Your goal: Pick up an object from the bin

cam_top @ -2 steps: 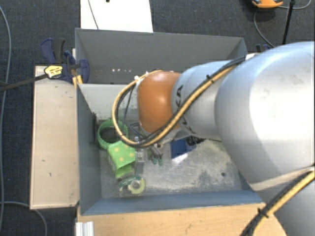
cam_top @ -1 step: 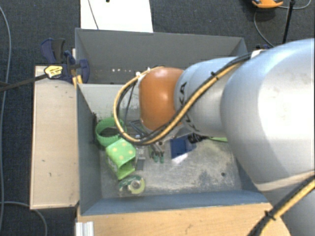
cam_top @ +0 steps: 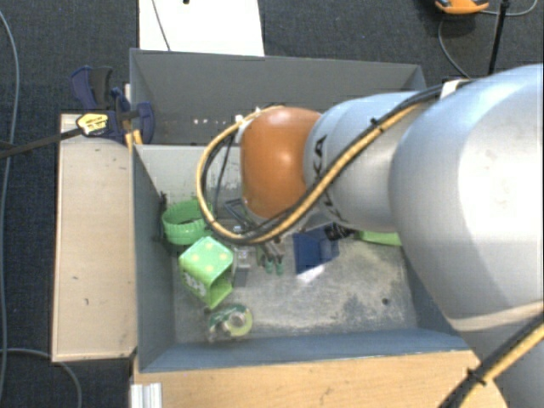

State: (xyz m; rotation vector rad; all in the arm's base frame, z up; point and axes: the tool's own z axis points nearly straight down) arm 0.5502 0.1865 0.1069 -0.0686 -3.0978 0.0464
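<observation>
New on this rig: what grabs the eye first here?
The silver arm looms in from the right, its orange cover hanging over the middle of the bin. Below it, a dotted green cube lies at the bin's left and a blue block just right of centre.

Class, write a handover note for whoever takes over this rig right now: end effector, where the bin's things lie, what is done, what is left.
End effector: low in the bin, between the green dotted cube and the blue block; open or shut cannot be told.
Others: green ring by the left wall, round greenish piece near the front wall.
Done: nothing seen held.
Left: grasp one thing and lift it out.
</observation>
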